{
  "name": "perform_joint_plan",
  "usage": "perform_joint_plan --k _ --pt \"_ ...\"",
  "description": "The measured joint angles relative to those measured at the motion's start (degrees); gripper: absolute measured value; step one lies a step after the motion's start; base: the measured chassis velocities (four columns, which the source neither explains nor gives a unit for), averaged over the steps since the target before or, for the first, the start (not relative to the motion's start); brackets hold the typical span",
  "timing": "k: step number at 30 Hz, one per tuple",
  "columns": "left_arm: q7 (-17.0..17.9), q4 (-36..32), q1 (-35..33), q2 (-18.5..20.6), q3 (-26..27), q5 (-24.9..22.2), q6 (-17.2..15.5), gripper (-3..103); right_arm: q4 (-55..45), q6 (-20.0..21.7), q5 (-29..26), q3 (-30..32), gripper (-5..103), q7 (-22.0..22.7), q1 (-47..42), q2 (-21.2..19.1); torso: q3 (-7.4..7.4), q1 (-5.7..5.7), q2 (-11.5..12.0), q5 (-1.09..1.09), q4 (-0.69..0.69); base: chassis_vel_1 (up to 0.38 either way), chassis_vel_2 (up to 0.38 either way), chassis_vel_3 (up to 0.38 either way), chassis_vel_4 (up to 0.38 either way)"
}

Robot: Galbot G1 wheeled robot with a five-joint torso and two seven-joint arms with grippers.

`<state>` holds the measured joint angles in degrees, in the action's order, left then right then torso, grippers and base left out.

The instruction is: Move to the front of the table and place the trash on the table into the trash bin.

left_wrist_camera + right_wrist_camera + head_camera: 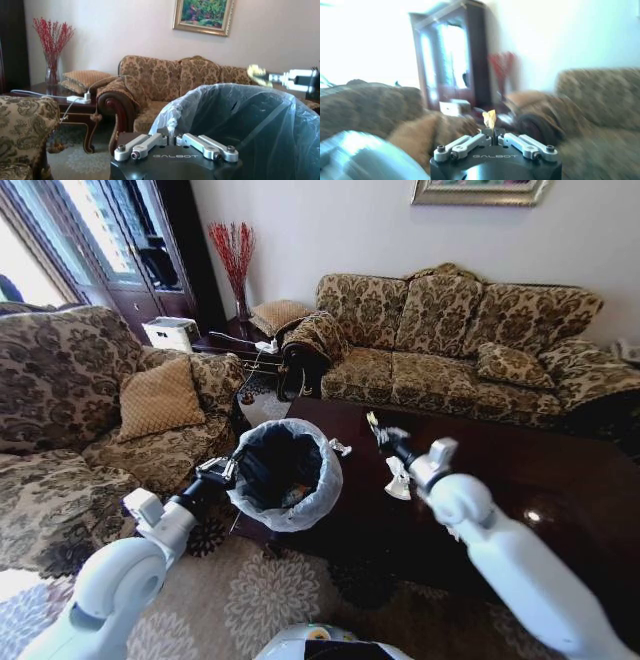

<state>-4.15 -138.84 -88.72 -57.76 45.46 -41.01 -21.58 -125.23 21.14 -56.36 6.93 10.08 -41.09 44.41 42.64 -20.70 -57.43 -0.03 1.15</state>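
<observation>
While my head camera looks down over the dark glossy desk [560, 470], I log the following.

Item one, left gripper [217, 471]: at the left rim of the trash bin [290, 476], its fingers [145, 144] drawn together on the folded edge of the translucent bag liner [235, 112]. The left wrist view shows the liner pinched between the tips, and the bin sits tilted with its dark mouth toward me, at the desk's left end above the patterned rug [260, 590].

Item two, right gripper [378, 427]: raised over the desk, just right of the bin and apart from it. Its fingers [470, 142] are closed on a small yellowish wrapper [489, 118], which stands up from between the tips. The left wrist view catches that same wrapper [256, 72] beyond the bin's far rim.

Item three, trash on the desk: a white crumpled paper piece [398, 480] lying beside the right forearm, and a smaller white scrap [341, 448] just beside the bin's rim. Inside the bin I can make out something pale and orange low down [293, 496], but cannot tell what it is.

Item four, surroundings: floral sofa [460, 340] behind the desk, a second sofa [70, 400] on my left with a tan cushion [160, 397].
</observation>
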Motion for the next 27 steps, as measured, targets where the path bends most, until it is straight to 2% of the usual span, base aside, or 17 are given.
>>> perform_joint_plan --k 6,7,10,17,18,20,22,23,26,27 --pt "0.0 0.0 0.0 0.6 -0.1 0.1 -0.4 3 -4.6 0.3 -5.8 -13.8 0 0.8 12.7 -0.4 0.0 -0.01 0.0 -0.01 0.02 0.0 0.0 0.0 0.0" --pt "0.0 0.0 0.0 0.6 -0.1 0.1 -0.4 3 -4.6 0.3 -5.8 -13.8 0 0.8 12.7 -0.4 0.0 -0.01 0.0 -0.01 0.02 0.0 0.0 0.0 0.0" --pt "-0.2 0.0 -0.1 0.9 -0.1 -0.1 -0.5 3 -4.9 0.2 -6.3 -22.3 0 0.1 19.1 0.5 0.0 0.0 0.0 0.0 0.02 0.0 0.0 0.0 0.0" --pt "-0.2 0.1 -0.5 0.6 0.0 -0.3 -0.6 3 -6.1 2.9 -6.5 -28.6 0 -0.1 22.6 1.6 0.0 -0.01 0.0 0.0 0.03 0.0 0.0 0.0 0.0" --pt "-0.1 0.1 -0.5 0.6 0.0 -0.3 -0.7 3 -6.2 3.7 -6.1 -29.4 -3 -0.4 22.5 1.4 0.0 0.0 0.0 0.0 0.02 0.0 0.0 0.0 0.0" --pt "-0.1 0.1 -0.5 0.7 0.1 -0.3 -0.8 3 -6.2 4.1 -5.4 -30.1 1 -0.8 22.1 1.3 0.0 0.0 0.0 0.0 0.02 0.0 0.0 0.0 0.0" --pt "0.0 0.0 -0.7 0.8 0.3 -0.4 -0.9 3 -6.6 4.5 -4.5 -30.4 12 -1.0 21.3 1.2 0.0 0.0 0.0 0.01 0.01 0.0 0.0 0.0 0.0" --pt "0.0 0.0 -0.7 0.8 0.3 -0.4 -0.9 3 -6.6 4.5 -4.5 -30.4 12 -1.0 21.3 1.2 0.0 0.0 0.0 0.01 0.01 0.0 0.0 0.0 0.0" --pt "0.0 -0.1 -1.0 0.6 0.4 -0.4 -0.9 3 -6.7 4.5 -4.2 -30.2 28 -0.9 20.9 1.1 0.0 0.0 0.0 0.0 0.02 0.0 0.0 0.0 0.0" --pt "0.0 -0.1 -1.0 0.6 0.4 -0.4 -0.9 3 -6.7 4.5 -4.2 -30.2 28 -0.9 20.9 1.1 0.0 0.0 0.0 0.0 0.02 0.0 0.0 0.0 0.0"
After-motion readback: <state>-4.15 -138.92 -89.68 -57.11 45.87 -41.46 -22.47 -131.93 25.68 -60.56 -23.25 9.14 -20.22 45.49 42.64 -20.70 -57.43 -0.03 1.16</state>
